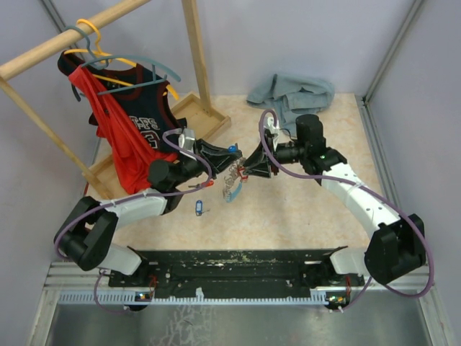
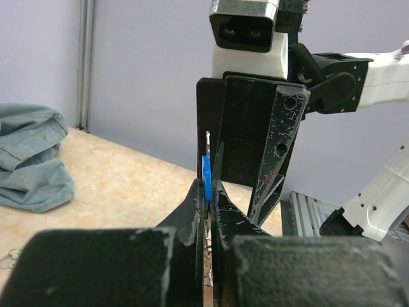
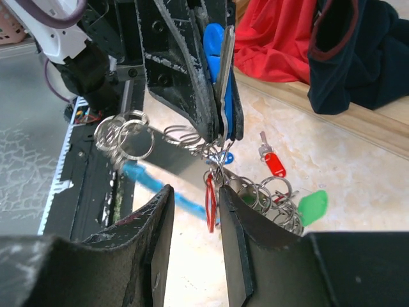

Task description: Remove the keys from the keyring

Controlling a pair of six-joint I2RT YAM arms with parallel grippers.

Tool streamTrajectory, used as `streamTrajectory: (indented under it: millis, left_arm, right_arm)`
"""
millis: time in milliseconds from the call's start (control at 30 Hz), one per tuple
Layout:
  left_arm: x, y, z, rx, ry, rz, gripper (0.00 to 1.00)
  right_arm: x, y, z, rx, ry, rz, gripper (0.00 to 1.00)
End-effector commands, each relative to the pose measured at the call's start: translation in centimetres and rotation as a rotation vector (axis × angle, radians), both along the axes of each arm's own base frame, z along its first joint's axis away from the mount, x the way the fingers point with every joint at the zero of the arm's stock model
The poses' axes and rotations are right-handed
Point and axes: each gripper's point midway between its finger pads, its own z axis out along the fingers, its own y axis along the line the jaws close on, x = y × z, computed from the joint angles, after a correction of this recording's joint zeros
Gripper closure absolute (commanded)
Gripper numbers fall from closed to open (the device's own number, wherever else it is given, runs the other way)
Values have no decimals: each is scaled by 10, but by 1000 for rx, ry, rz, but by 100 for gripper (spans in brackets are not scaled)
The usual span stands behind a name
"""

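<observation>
One keyring hung mid-table btwn both claws, keys bunched on it. From 9 o'clock the left gripper was clamped tight on a blue-headed key. From 3 o'clock the right gripper had jaws apart, a red tag dangling btwn them, unpinched. At 7 o'clock of the bunch lay a loose blue key. Step, prob.: freeing the next key. Next move needs right jaws closing on one coil or tag, then working it round w/o tangling.
</observation>
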Motion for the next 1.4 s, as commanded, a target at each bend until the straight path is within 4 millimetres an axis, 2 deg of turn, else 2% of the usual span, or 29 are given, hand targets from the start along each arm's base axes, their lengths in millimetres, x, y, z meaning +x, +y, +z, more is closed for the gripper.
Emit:
streamTrajectory:
  millis: [0,167,400,600,700,933,1233,1367]
  left_arm:
    - [-1,2,25,-49,-57,30,100]
    - [-3,0,24,-45,-55,5,100]
    - [-10,-3,22,-31,-88,-33,100]
    - [-22,-7,19,-33,-111,-119,100]
    - [-23,-7,19,-36,-110,-130,100]
    - [-24,-6,20,-38,-112,-127,100]
    - [-22,-5,20,-43,-108,-111,100]
    - [-22,-4,21,-44,-112,-106,100]
  right_arm:
    - [8,3,28,17,-86,-33,65]
    - [15,1,28,-3,-105,-69,66]
    - [14,-10,37,-17,-160,-67,66]
    - [9,-10,26,-14,-236,-4,60]
    - [5,-10,26,-5,-242,19,60]
    - [-2,-6,24,8,-234,54,78]
    - [-2,-2,22,9,-188,46,79]
    - [-3,0,22,9,-183,50,84]
